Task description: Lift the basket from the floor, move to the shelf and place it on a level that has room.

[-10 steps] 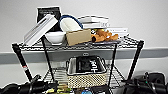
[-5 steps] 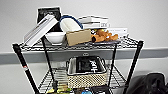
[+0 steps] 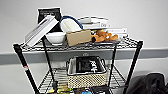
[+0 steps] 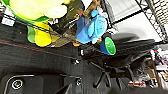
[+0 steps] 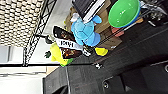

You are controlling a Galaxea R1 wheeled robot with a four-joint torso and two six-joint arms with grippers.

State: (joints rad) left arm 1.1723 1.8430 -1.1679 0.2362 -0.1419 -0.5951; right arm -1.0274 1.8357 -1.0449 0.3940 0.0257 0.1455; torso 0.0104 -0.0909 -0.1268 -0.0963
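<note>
Against the pale wall, the wicker basket [image 3: 86, 72] already sits on the black wire shelf's [image 3: 130, 43] second level [image 3: 115, 77], at six o'clock under the cardboard box [image 3: 78, 37], so I think only backing away is left, and I cannot tell how the grippers' fingers are.

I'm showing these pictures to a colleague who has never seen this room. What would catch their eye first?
Probably the woven basket with black-and-white things inside, sitting on the second tier of the black wire shelf. Just above it, the crowded top tier holds a white bowl, a cardboard box and leaning books. In the wrist views, a bright blue plush toy and a green bowl stand out lower down.
</note>
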